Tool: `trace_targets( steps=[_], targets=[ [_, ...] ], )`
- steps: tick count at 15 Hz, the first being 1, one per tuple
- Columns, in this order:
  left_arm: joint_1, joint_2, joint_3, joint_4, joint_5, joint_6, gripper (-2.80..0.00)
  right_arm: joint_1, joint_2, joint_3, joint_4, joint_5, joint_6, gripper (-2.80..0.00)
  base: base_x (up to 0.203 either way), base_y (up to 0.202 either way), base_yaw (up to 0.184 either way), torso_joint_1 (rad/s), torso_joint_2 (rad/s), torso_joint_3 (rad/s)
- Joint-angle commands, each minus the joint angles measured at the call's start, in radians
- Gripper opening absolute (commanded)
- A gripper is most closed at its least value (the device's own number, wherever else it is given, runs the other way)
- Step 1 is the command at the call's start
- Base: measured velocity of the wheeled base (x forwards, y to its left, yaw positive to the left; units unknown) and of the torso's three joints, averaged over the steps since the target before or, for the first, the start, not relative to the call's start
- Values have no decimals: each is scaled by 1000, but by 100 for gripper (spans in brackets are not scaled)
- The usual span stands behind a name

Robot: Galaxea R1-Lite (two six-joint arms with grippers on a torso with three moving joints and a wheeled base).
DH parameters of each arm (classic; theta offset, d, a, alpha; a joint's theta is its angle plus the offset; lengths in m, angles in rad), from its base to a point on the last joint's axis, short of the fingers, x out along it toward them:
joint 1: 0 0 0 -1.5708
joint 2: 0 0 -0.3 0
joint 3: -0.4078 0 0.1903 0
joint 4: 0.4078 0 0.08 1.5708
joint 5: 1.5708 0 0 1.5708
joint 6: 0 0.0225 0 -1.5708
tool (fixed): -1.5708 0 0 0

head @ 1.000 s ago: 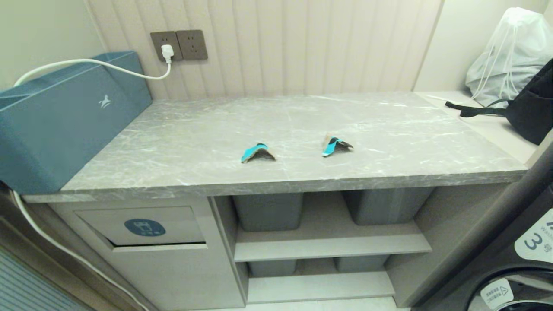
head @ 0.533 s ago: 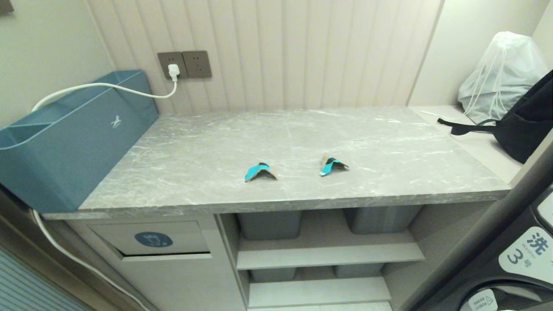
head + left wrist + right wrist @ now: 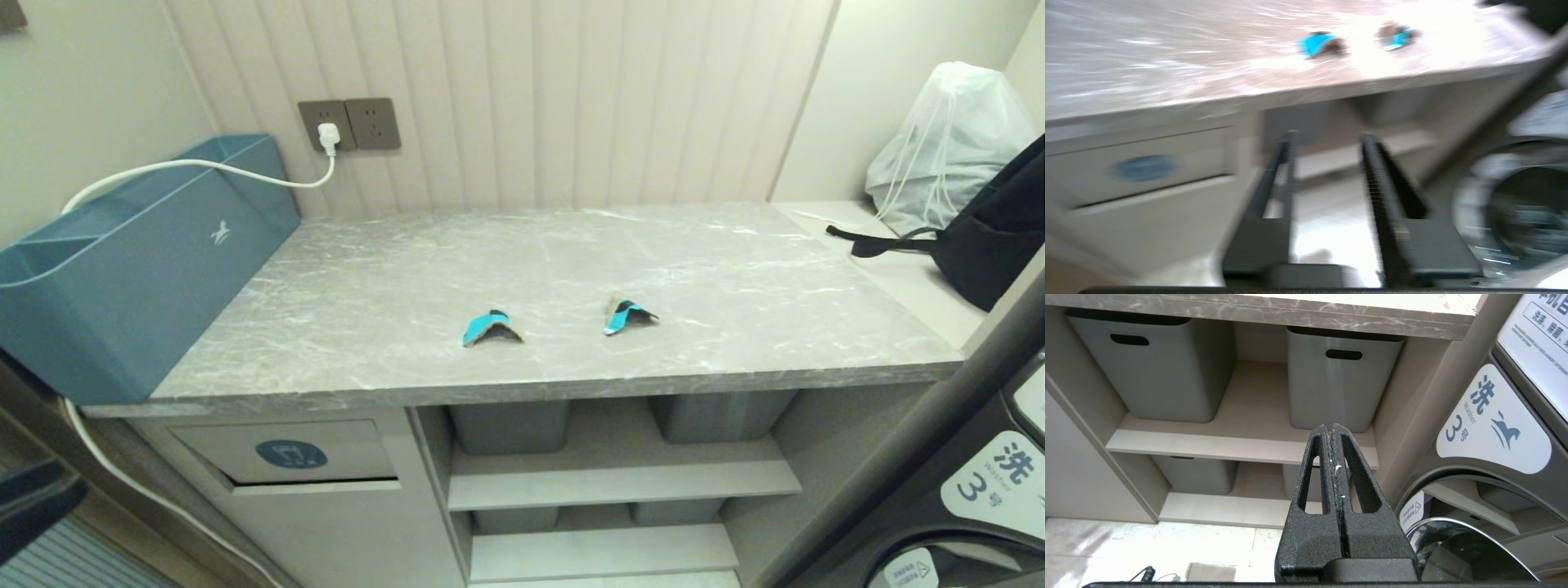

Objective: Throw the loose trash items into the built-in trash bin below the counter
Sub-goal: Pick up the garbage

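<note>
1. Our two paper scraps lie on the grey marble desk point(image 3: 571, 269), toward its front edge: the left scrap point(image 3: 491, 327) and the right scrap point(image 3: 627, 314), well apart, nothing touching either one.
2. At seven o'clock from the left scrap, under the desk's thick edge, sits the trash bin flap point(image 3: 290, 452) with its round blue icon.
3. Our left pincer point(image 3: 1327, 139) hangs higher than the desk top, fingers parted to a narrow gap, empty.
4. Our right pincer point(image 3: 1332, 430) is pressed together, gripping nothing, facing the grey tubs point(image 3: 1167, 371) on the shelves.
5. At nine o'clock on the desk stands a blue box point(image 3: 139, 269).
</note>
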Motion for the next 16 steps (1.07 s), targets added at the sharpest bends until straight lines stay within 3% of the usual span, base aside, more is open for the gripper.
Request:
trace_targets(
  steps=[1, 3, 6, 8, 9, 10, 12, 13, 16],
  targets=[
    [-45, 294, -122, -6, -31, -54, 0, 0, -1, 1, -1, 1, -1, -280, 0, 0, 0, 0, 0, 0],
    [-131, 495, -244, -31, -57, -109, 0, 0, -1, 0, -1, 1, -2, -280, 0, 0, 0, 0, 0, 0],
    [-192, 803, -413, -146, -5, -28, 0, 0, -1, 0, -1, 1, -1, -280, 0, 0, 0, 0, 0, 0],
    [-247, 968, -507, -202, 80, 87, 0, 0, -1, 1, -1, 1, -2, -280, 0, 0, 0, 0, 0, 0],
    [-269, 1034, -534, -225, 114, 184, 0, 0, -1, 1, -1, 1, -2, -280, 0, 0, 0, 0, 0, 0],
    [-281, 1086, -557, -248, 136, 322, 0, 0, -1, 1, -1, 1, -2, -280, 0, 0, 0, 0, 0, 0],
    [-298, 1169, -586, -334, 178, 476, 0, 0, -1, 1, -1, 1, -2, -280, 0, 0, 0, 0, 0, 0],
    [-309, 1191, -582, -391, 212, 540, 0, 0, -1, 1, 1, 1, -2, -280, 0, 0, 0, 0, 0, 0],
    [-324, 1215, -574, -433, 245, 633, 0, 0, -1, 1, -1, 1, -2, -280, 0, 0, 0, 0, 0, 0]
  ],
)
